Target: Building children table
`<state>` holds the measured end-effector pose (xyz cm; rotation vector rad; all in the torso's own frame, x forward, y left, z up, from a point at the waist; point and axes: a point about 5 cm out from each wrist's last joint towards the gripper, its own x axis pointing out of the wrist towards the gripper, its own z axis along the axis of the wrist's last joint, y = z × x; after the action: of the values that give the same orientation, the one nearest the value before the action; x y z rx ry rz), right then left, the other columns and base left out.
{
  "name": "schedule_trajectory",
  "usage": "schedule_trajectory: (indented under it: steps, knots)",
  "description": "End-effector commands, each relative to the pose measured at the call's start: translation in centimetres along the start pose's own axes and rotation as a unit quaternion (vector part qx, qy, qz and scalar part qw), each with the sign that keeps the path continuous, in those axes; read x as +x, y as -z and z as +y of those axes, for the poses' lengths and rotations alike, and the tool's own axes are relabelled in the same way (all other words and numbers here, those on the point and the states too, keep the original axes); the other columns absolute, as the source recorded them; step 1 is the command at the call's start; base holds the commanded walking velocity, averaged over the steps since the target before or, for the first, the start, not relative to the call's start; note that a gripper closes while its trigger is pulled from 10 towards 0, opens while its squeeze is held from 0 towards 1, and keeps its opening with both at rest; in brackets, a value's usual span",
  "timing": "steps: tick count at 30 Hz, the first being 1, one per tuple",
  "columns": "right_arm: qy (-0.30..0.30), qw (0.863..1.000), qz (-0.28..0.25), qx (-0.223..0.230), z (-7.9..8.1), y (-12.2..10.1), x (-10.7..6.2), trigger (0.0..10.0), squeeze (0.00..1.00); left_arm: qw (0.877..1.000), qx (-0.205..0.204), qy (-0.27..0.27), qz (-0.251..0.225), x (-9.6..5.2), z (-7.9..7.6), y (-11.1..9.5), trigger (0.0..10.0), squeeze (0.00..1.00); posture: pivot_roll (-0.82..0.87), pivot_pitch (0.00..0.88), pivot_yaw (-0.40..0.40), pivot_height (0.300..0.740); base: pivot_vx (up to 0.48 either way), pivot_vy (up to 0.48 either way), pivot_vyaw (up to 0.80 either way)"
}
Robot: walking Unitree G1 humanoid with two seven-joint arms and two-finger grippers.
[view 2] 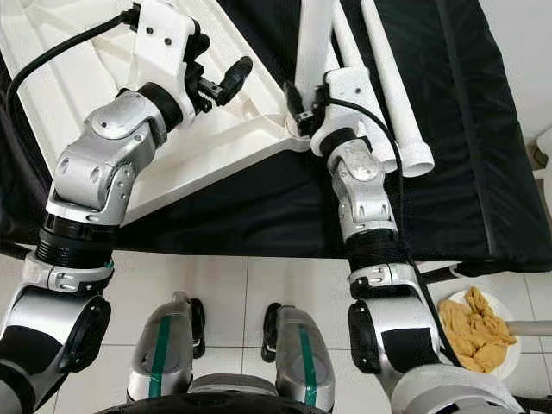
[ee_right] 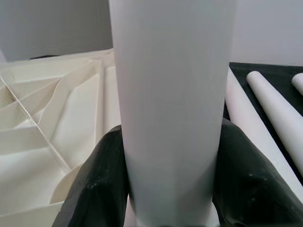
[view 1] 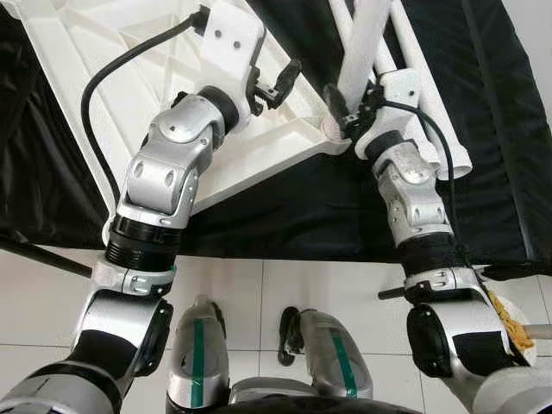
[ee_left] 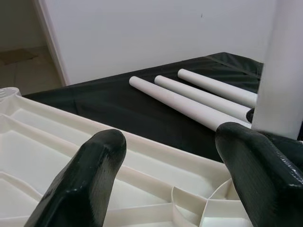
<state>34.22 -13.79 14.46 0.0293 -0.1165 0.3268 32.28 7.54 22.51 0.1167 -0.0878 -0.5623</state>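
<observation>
The white plastic table top (view 1: 112,78) lies underside up on a black-covered surface (view 2: 466,129), its ribs showing. My left gripper (view 1: 274,82) hovers open just above the top's near corner, nothing between its fingers (ee_left: 90,179). My right gripper (view 2: 297,103) is shut on a white tube leg (view 1: 362,43), which stands nearly upright with its lower end at the corner socket (view 1: 332,129) of the top. In the right wrist view the leg (ee_right: 173,71) sits tight between both pads. Three more white legs (ee_left: 189,101) lie side by side on the black cover beyond that corner.
The black surface's front edge runs across just before my feet on the white tiled floor (view 2: 250,285). A white basin with a crumpled yellow cloth sits on the floor at my right. A dark bar (view 1: 43,254) crosses low at the left.
</observation>
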Motion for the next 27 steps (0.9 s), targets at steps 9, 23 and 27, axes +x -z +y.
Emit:
schedule_trajectory:
  steps: [9, 23, 27]
  knots:
    - [0.027, 0.994, 0.1, 0.034, -0.4, 5.1, -2.7, 10.0, 0.0, 1.0, 0.007, -0.002, 0.0, 0.0, -0.1, -0.2, 10.0, 0.0, 0.09, 0.06, -0.044, 0.74, 0.0, 0.0, 0.0]
    - [0.018, 0.995, 0.1, 0.023, 0.3, 5.6, -3.0, 10.0, 0.0, 1.0, 0.007, -0.002, 0.001, 0.0, -0.1, -0.2, 10.0, 0.0, 0.1, 0.063, -0.045, 0.74, 0.0, 0.0, 0.0]
    - [0.02, 0.995, 0.1, 0.025, 0.4, 5.6, -3.1, 10.0, 0.0, 1.0, 0.007, -0.003, 0.002, 0.0, -0.1, -0.1, 10.0, 0.0, 0.1, 0.065, -0.046, 0.74, 0.0, 0.0, 0.0]
